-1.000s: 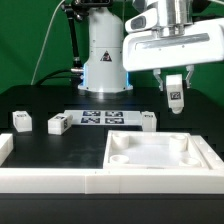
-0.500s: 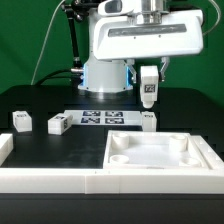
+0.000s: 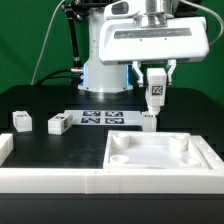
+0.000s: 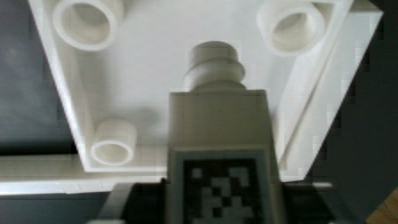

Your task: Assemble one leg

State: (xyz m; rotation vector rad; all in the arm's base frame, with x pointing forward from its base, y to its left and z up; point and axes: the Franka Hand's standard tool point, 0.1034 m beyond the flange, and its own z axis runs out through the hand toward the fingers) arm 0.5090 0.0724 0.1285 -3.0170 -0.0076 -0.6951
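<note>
My gripper (image 3: 156, 84) is shut on a white leg (image 3: 156, 90) with a black-and-white tag on its side, holding it upright above the table, over the far edge of the large white square piece (image 3: 160, 155). In the wrist view the held leg (image 4: 217, 120) points its round peg end toward the square piece (image 4: 178, 70), which shows round corner sockets (image 4: 86, 22). Three more legs lie on the table: two at the exterior view's left (image 3: 20, 120) (image 3: 57, 124) and one (image 3: 148, 121) just below the held leg.
The marker board (image 3: 103, 119) lies on the black table between the loose legs. A white raised border (image 3: 50, 180) runs along the front edge. The robot base (image 3: 103, 60) stands behind.
The gripper with the leg has moved from the exterior view's right toward the left and stayed at about the same height, now hanging above the loose leg by the square piece.
</note>
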